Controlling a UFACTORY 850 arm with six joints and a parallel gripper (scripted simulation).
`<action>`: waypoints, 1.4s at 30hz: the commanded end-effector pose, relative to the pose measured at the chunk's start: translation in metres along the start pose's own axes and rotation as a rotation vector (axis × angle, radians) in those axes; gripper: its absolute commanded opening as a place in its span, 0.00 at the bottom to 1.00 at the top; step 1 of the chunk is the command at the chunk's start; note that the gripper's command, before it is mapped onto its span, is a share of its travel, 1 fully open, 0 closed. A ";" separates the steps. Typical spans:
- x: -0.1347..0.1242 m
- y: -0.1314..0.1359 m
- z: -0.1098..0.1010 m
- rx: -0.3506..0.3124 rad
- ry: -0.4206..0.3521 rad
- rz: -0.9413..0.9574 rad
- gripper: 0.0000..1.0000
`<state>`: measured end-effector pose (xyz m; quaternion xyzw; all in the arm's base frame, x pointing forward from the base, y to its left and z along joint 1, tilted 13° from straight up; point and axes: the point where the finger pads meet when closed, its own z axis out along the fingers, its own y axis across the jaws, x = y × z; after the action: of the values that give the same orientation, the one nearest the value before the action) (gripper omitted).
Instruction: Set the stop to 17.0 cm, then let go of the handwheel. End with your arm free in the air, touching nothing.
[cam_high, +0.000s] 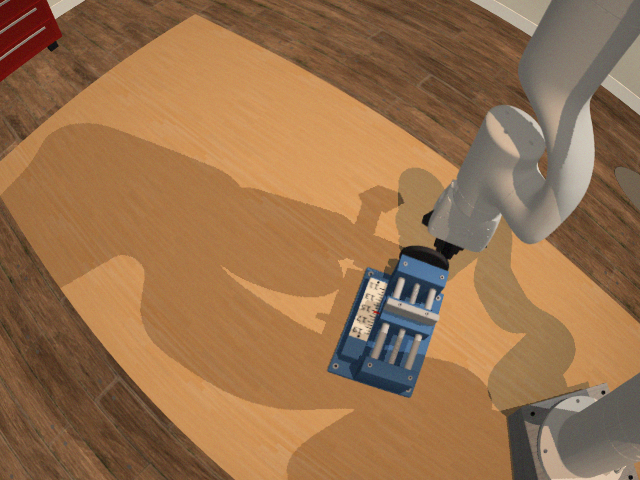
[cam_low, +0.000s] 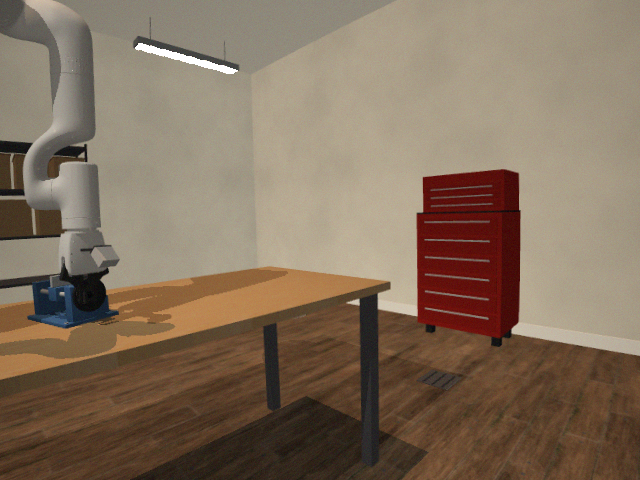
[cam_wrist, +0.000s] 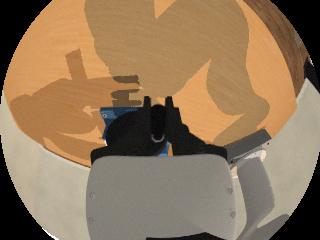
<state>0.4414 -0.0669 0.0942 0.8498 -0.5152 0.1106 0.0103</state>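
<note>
So we've got one arm and one pincer (cam_high: 446, 250) (cam_low: 87, 277) (cam_wrist: 157, 105), closed on the black crank handle (cam_wrist: 158, 120) of the one handwheel (cam_high: 424, 255) (cam_low: 88, 293) (cam_wrist: 132, 132). That wheel sits upright at one end of our blue rig (cam_high: 390, 379) (cam_low: 67, 321) (cam_wrist: 111, 114), on the table (cam_high: 206, 82) (cam_low: 289, 289) (cam_wrist: 50, 45).

Counting up: two blue end blocks, three rods running between them and one sliding stop (cam_high: 412, 311) with a pale bar on top. There's one scale (cam_high: 368, 308) with five printed numbers, and one red pointer (cam_high: 376, 312) — we read it near the 15, so the stop isn't at 17 yet.

Around us: one red tool chest (cam_low: 460, 268) with nine drawer handles, one hanging lamp (cam_low: 186, 55), one floor grate (cam_low: 440, 379) and a shelf unit (cam_low: 85, 153) with brown boxes (cam_low: 15, 218). Nothing we can see blocks the stop's rods — but the gripper's housing and fingers cover much of the rig in the wrist view.
</note>
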 end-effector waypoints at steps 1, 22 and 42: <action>0.000 0.000 -0.001 0.000 0.001 0.000 0.06; 0.000 -0.003 -0.007 0.000 0.001 0.000 0.06; 0.000 -0.010 -0.016 0.000 0.001 0.000 0.06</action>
<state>0.4460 -0.0614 0.1080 0.8496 -0.5152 0.1121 0.0107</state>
